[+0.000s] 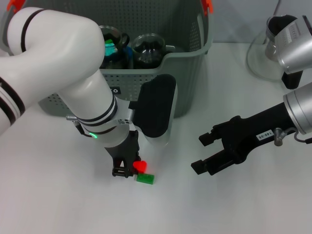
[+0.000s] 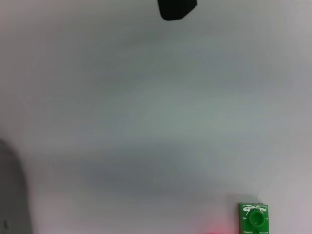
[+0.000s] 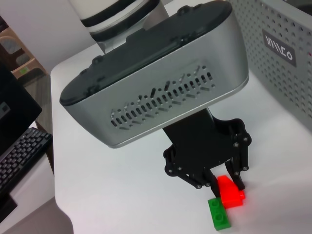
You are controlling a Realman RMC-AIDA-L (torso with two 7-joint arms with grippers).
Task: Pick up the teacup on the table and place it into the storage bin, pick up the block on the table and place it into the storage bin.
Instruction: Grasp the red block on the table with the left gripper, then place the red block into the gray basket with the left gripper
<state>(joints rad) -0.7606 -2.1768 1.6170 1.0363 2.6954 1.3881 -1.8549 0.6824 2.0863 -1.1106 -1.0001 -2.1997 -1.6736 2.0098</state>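
Left gripper (image 1: 127,169) is down at the worktop (image 1: 58,195), jaws closing on the red block (image 1: 140,166); the right wrist view shows black fingers (image 3: 239,173) either side of that block (image 3: 230,192). Red piece is glossy plastic with a sloped, wedge-like top. Touching it on the side away from the bin lies a green stud brick (image 1: 145,179), flat on the worktop, long axis roughly left-right in the head view, two round studs up. Right gripper (image 1: 201,153) hovers well to the right, jaws released, pointing toward the left one. Storage bin (image 1: 187,73) sits behind the left arm: grey-green perforated plastic, orange clips on the rim, dark glassware inside. Teacup can't be told apart there.
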